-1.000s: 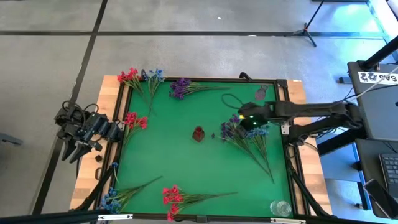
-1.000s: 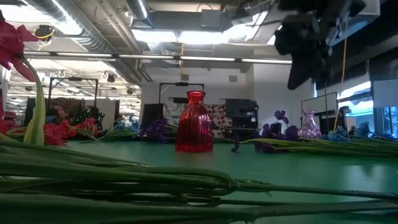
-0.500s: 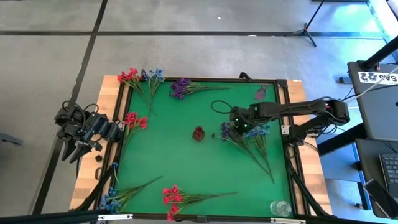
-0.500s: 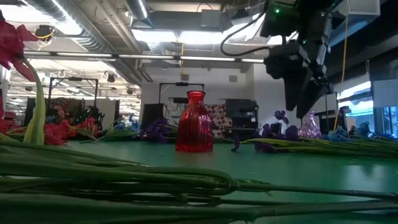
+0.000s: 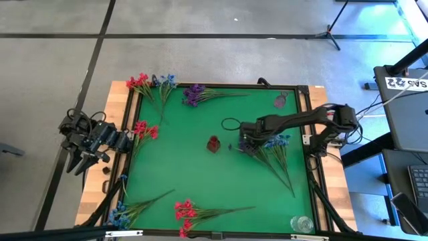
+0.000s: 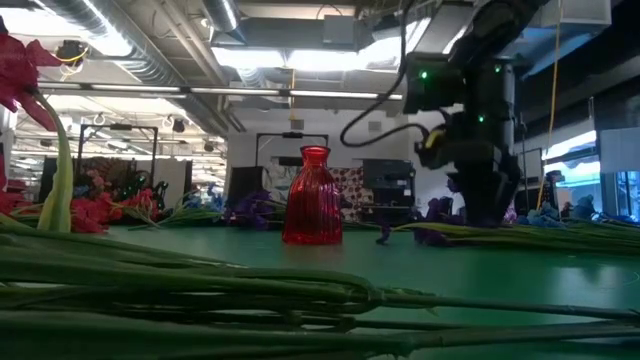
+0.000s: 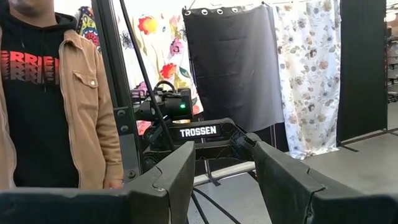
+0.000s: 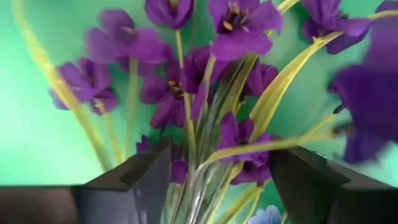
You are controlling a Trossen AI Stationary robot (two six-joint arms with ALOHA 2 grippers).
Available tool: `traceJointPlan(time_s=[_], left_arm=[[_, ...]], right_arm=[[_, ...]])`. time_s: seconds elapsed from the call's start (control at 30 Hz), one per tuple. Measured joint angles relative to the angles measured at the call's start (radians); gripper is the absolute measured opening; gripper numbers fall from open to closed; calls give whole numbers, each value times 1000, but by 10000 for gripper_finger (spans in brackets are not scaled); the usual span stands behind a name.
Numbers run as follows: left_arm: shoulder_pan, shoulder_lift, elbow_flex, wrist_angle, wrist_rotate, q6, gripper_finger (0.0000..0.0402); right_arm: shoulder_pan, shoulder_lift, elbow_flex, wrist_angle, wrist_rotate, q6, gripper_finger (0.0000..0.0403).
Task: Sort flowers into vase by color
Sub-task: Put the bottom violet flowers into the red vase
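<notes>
Glossy ribbed red vase, matt green mat

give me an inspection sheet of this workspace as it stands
surface: green mat on a wood-edged table.
job's things: red vase mid-mat; purple vase at the far right corner; red, blue and purple flowers scattered around the edges; purple sprig under the right arm.
clutter: clear glass at the near right corner.
grippers: right gripper open, straddling the purple sprig's stems; left gripper open, parked off the table's left edge.
cables: black loop at the right wrist.
surroundings: a person standing beyond the left arm.
</notes>
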Motion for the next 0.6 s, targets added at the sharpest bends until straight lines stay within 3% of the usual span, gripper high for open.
traceJointPlan(time_s=[0.23, 0.6], left_arm=[[0, 0, 0, 0, 0, 0, 161], [0, 0, 0, 0, 0, 0, 161]], right_arm=[[0, 26, 0, 26, 19, -1, 175], [0, 5, 27, 46, 40, 0, 15]])
